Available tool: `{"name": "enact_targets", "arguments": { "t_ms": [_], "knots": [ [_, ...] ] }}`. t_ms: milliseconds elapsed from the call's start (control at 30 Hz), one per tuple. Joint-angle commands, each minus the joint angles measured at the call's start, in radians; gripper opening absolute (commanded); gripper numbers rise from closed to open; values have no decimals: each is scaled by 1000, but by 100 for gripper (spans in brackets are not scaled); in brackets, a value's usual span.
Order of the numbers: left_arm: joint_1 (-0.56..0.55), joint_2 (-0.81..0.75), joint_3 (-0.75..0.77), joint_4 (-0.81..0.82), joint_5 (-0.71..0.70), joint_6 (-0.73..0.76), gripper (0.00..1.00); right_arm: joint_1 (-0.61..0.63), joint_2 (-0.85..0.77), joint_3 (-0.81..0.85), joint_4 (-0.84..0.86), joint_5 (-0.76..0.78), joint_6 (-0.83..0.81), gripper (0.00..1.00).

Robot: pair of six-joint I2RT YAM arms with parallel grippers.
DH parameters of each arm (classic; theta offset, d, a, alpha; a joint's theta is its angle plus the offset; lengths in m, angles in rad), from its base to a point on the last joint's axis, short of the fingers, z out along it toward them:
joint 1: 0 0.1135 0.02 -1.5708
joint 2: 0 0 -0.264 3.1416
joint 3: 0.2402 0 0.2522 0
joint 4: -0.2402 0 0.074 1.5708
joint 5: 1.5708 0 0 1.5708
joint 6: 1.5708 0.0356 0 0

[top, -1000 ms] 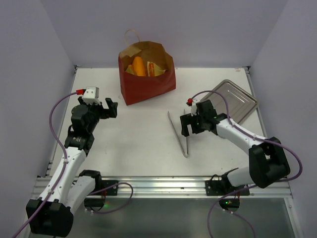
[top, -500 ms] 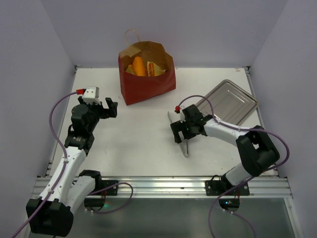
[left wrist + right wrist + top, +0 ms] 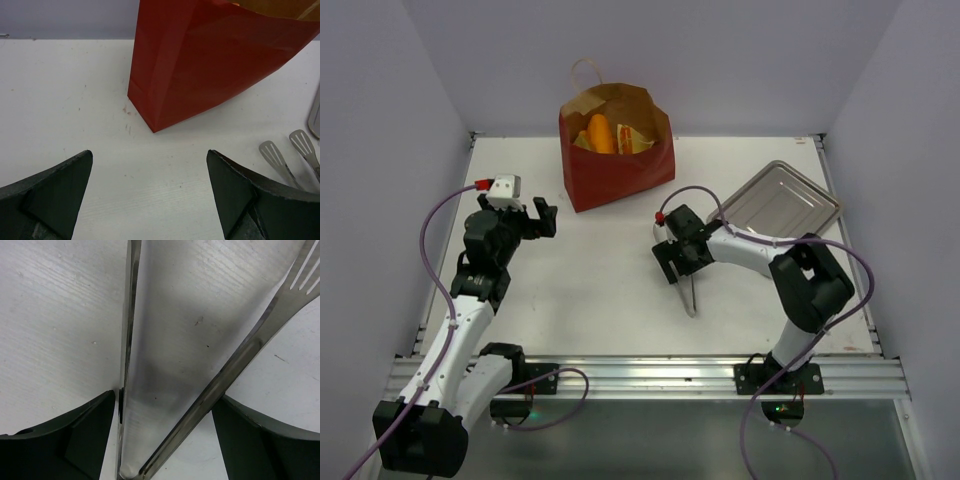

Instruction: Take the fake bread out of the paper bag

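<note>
The paper bag (image 3: 620, 168), red outside and brown inside, stands upright at the back of the table. An orange fake bread loaf (image 3: 602, 133) and a paler bread piece (image 3: 633, 140) show in its open top. The bag's red wall also fills the top of the left wrist view (image 3: 210, 65). My left gripper (image 3: 542, 218) is open and empty, left of the bag and apart from it (image 3: 150, 200). My right gripper (image 3: 677, 268) is open and low over metal tongs (image 3: 688, 290). In the right wrist view both tong arms (image 3: 235, 365) lie between its fingers (image 3: 75, 440).
A silver metal tray (image 3: 782, 200) lies at the back right, behind the right arm. The tongs' slotted tips (image 3: 280, 160) and the tray's edge (image 3: 315, 115) show at the right of the left wrist view. Grey walls close in the table on three sides.
My right gripper has moved left from beside the tray and down over the tongs, which now sit between its fingers. The left arm and the bag have not moved.
</note>
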Motion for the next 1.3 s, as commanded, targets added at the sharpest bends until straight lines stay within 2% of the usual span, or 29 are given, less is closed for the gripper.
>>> {"name": "enact_targets", "arguments": {
  "t_ms": [0, 133, 333, 433, 467, 567, 667, 767, 800, 867, 900, 967, 1033, 1267],
  "knots": [
    [-7, 3, 41, 46, -19, 24, 100, 16, 67, 46, -61, 37, 2, 80],
    [-7, 3, 43, 45, -22, 26, 100, 22, 88, 55, -76, 43, -6, 74],
    [-7, 3, 41, 45, -22, 26, 100, 23, 59, 34, -67, 40, -30, 55],
    [-7, 3, 41, 45, -22, 26, 100, 17, 33, 28, -67, 40, -53, 40],
    [-7, 1, 43, 45, -22, 26, 100, 16, 24, 25, -58, 37, -78, 31],
    [-7, 0, 41, 45, -19, 26, 100, 9, -27, 8, -32, 66, -133, 13],
    [-7, -2, 43, 45, -18, 26, 100, -17, -86, 16, -35, 53, -199, 1],
    [-7, -5, 43, 45, -13, 26, 100, -75, -152, 46, -85, -27, -275, 0],
    [-7, -8, 41, 45, -12, 24, 100, -131, -169, 58, -111, -76, -300, 0],
    [-7, -8, 40, 46, -9, 24, 100, -205, -217, 88, -168, -262, -372, 0],
    [-7, -10, 40, 46, -6, 24, 100, -280, -232, 95, -183, -309, -391, 0],
    [-7, -11, 40, 48, 4, 23, 100, -348, -278, 111, -213, -431, -438, 0],
    [-7, -19, 36, 54, 14, 24, 100, -417, -307, 132, -226, -461, -463, 0],
    [-9, -31, 27, 63, 47, 26, 100, -486, -404, 172, -240, -515, -475, 25]
  ]
}}
